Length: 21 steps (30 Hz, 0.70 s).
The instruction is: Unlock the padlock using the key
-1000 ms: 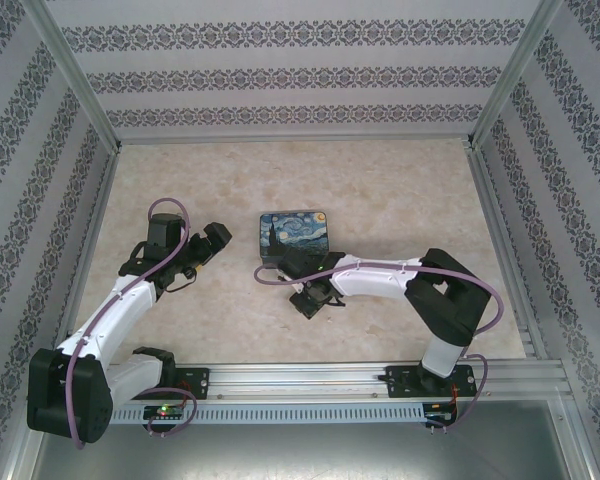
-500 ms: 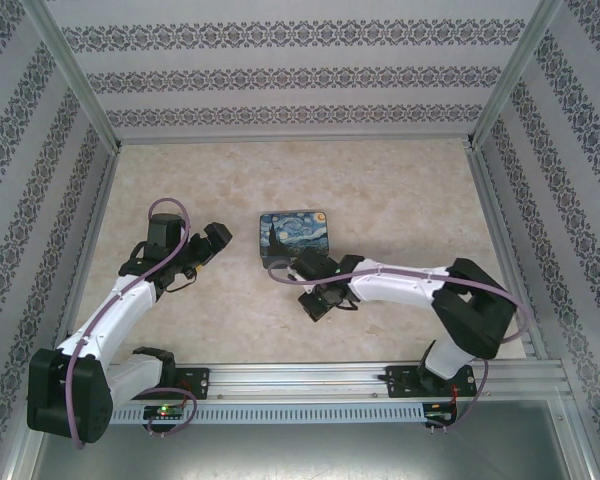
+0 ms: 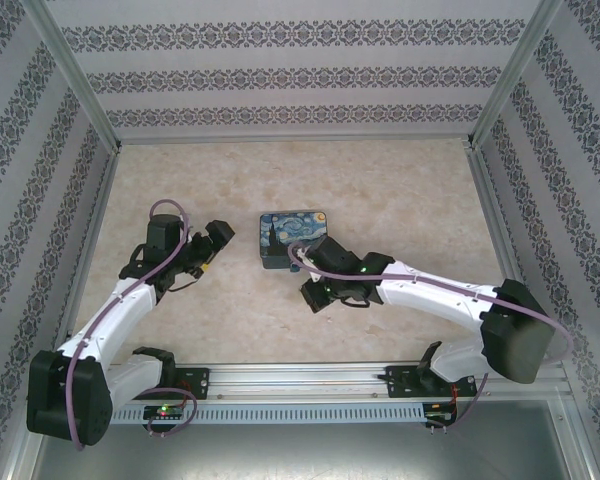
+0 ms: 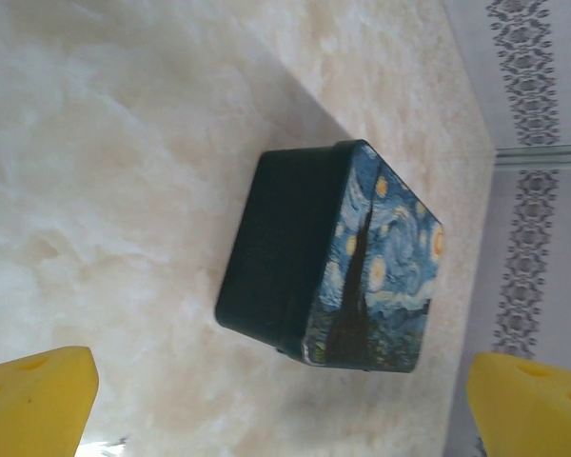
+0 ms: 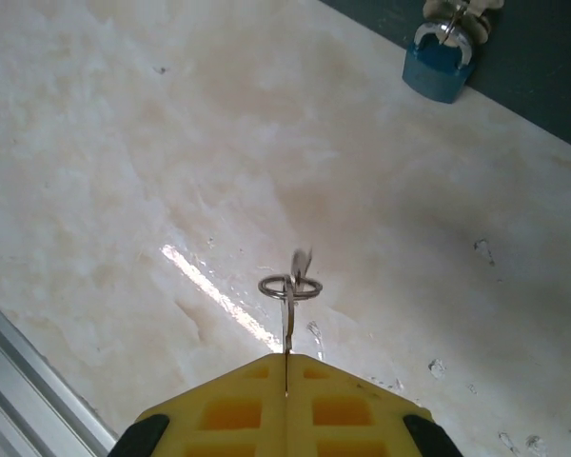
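The padlock [image 5: 440, 69], small and blue with a silvery shackle, hangs from the clasp on the dark side of the painted tin in the right wrist view. My right gripper [image 5: 286, 367] is shut on the key [image 5: 286, 324], a thin metal blade with a small ring [image 5: 290, 286] at its far end, held above the table well short of the padlock. From above, the right gripper [image 3: 317, 294] sits just in front of the tin [image 3: 294, 236]. My left gripper [image 3: 216, 240] stands open left of the tin, its yellow fingers [image 4: 33, 395] wide apart with nothing between them.
The tin [image 4: 362, 257], blue with a swirling night-sky lid, stands mid-table. A metal rail [image 3: 310, 378] runs along the near edge, and patterned walls [image 3: 300, 80] close in the back and both sides. Bare marbled tabletop [image 3: 400, 190] stretches to the right and back.
The right arm's elbow has swung out to the right and stretched lower, while its gripper with the key moved up, near the tin. The left arm has hardly moved.
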Each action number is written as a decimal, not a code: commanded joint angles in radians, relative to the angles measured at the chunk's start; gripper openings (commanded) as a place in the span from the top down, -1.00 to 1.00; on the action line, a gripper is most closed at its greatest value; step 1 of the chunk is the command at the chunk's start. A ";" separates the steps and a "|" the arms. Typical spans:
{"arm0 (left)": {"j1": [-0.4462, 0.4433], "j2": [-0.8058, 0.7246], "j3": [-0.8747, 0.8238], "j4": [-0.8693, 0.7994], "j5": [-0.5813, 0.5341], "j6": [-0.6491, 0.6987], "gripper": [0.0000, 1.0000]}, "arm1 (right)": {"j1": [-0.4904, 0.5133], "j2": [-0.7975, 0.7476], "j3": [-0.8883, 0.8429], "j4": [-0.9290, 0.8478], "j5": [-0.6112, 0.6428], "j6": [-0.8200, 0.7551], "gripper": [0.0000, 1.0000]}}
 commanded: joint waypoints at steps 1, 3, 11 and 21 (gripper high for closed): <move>-0.011 -0.018 -0.045 0.161 0.084 -0.164 -0.99 | -0.010 -0.024 0.069 0.006 -0.016 0.048 1.00; -0.027 -0.024 -0.058 0.213 0.093 -0.240 -0.99 | -0.013 -0.020 0.102 0.000 -0.011 0.061 1.00; -0.129 -0.016 -0.095 0.406 0.041 -0.544 -0.91 | -0.015 0.038 0.249 -0.010 0.001 0.118 1.00; -0.265 0.041 -0.064 0.536 -0.063 -0.740 -0.77 | -0.015 0.085 0.325 0.036 -0.001 0.153 1.00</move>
